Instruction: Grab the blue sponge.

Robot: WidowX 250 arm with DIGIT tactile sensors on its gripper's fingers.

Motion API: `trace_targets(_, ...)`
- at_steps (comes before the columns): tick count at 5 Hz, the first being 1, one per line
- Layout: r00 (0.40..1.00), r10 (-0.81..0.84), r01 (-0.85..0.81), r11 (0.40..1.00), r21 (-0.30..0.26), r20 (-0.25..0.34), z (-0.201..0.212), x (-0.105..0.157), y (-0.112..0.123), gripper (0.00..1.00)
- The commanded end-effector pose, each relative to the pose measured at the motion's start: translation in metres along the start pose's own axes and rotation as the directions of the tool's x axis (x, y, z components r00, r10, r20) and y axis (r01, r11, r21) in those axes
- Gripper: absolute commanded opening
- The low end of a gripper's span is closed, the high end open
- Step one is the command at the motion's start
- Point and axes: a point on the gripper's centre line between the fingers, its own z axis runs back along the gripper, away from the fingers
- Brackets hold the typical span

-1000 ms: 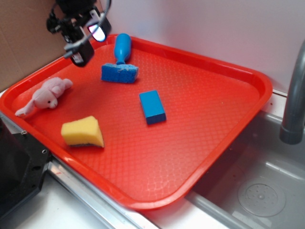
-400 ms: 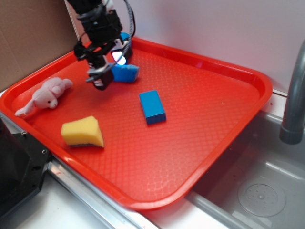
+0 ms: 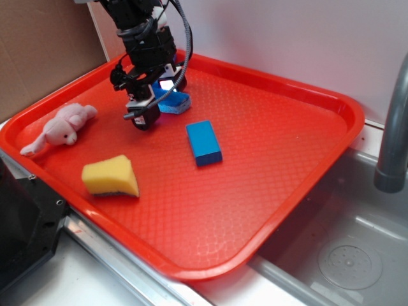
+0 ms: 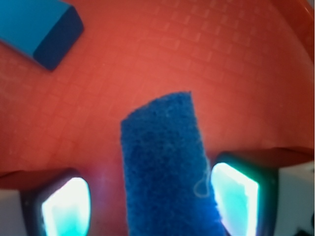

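Wrist view: gripper point(image 4: 150, 199) fingers spread either side of blue sponge point(image 4: 165, 167), on red tray point(image 4: 221, 73)

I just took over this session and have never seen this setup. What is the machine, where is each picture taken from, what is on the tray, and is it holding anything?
It is a small robot arm ending in a two-fingered gripper. One picture looks down from outside; the other comes from a camera at the wrist, looking between the fingers.

On the red tray, beside a sink, lie the blue sponge, a smooth blue block, a yellow sponge and a pink plush toy.

The wrist view shows the sponge's rough head between the open fingers, with a gap on the left side only. Nothing is gripped yet.
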Motion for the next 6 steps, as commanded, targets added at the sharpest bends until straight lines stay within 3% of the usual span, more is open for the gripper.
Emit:
trace_targets(1,0.999,-0.023,0.024,0.999,0.048,-0.026,0.008,0.012,0.005,0.00)
trace_targets(2,0.999,-0.009,0.011,0.998,0.059,-0.041,0.010,0.014,0.003,0.00)
trace_targets(3,0.982,0.175,-0.160,0.969,0.186,-0.069,0.035,0.022,-0.009,0.00)
trace_targets(4,0.903,0.412,-0.366,0.885,0.289,-0.119,0.066,0.038,-0.025,0.00)
trace_targets(5,0.773,0.627,-0.584,0.763,0.277,-0.098,0.091,0.048,-0.037,0.00)
trace_targets(6,0.591,0.804,-0.776,0.591,0.219,-0.074,0.124,0.048,-0.051,0.00)
